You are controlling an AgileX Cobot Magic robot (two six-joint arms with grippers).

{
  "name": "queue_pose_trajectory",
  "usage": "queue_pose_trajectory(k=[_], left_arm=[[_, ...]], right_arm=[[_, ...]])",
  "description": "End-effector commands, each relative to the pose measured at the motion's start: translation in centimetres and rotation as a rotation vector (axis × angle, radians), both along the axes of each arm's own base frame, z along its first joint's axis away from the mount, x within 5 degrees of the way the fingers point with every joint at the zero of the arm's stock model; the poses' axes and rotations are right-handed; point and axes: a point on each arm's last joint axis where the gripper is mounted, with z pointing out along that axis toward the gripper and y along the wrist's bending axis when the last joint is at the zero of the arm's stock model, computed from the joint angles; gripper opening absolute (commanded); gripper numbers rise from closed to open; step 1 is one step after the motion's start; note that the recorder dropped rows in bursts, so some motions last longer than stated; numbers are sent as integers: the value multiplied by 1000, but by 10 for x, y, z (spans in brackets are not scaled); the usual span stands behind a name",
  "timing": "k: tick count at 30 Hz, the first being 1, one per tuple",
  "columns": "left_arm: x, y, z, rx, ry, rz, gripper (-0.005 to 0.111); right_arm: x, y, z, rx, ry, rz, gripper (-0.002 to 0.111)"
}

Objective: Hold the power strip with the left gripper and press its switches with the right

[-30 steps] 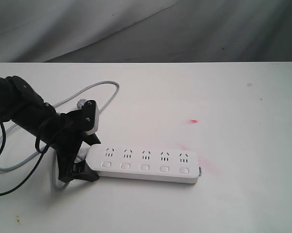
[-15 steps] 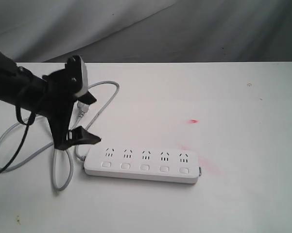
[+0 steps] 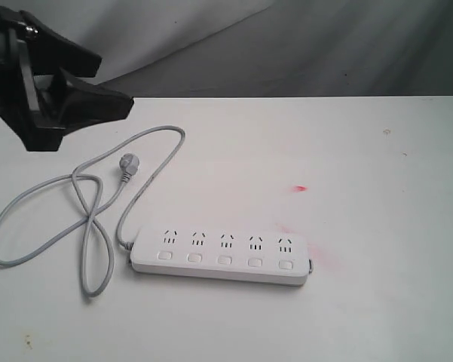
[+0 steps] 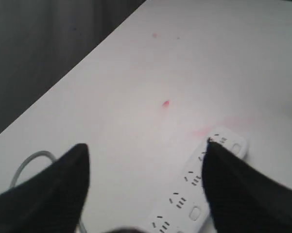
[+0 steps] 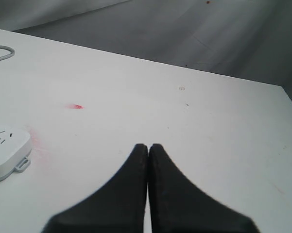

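Exterior view, power strip (image 3: 222,255) on open table (image 3: 384,226), left gripper (image 3: 113,84) well apart.

The power strip (image 3: 222,258), a long white rounded bar, lies flat on the tabletop (image 3: 362,166) with nothing touching it. Five socket sets line its top face. The switches (image 3: 224,260), five small white square buttons, sit in a row below them. Its grey cord (image 3: 90,219) crosses itself in a loop and ends at the plug (image 3: 126,162). The left pincer (image 4: 146,148) hangs well clear, jaws apart; the right pincer (image 5: 148,145) has its jaws together.
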Motion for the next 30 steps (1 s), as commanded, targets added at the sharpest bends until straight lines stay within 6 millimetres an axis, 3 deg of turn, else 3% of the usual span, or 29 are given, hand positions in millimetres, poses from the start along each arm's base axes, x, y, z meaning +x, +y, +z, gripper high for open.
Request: queue_pose_trajectory(k=[1, 4, 11, 20, 25, 30], left_arm=[[-24, -6, 18, -88, 20, -77, 25], [-41, -11, 20, -92, 68, -194, -1], [-57, -14, 18, -111, 197, -297, 0], [-49, -13, 19, -123, 164, -197, 0], [-52, -19, 22, -157, 95, -34, 0], [-77, -14, 9, -249, -51, 147, 0]], right_arm=[[0, -1, -1, -9, -6, -8, 0], [0, -1, -1, -9, -6, -8, 0], [0, -1, -1, -9, -6, -8, 0], [0, -1, -1, -9, -6, -8, 0], [0, -1, -1, -9, -6, -8, 0], [0, -1, -1, -9, -6, -8, 0]])
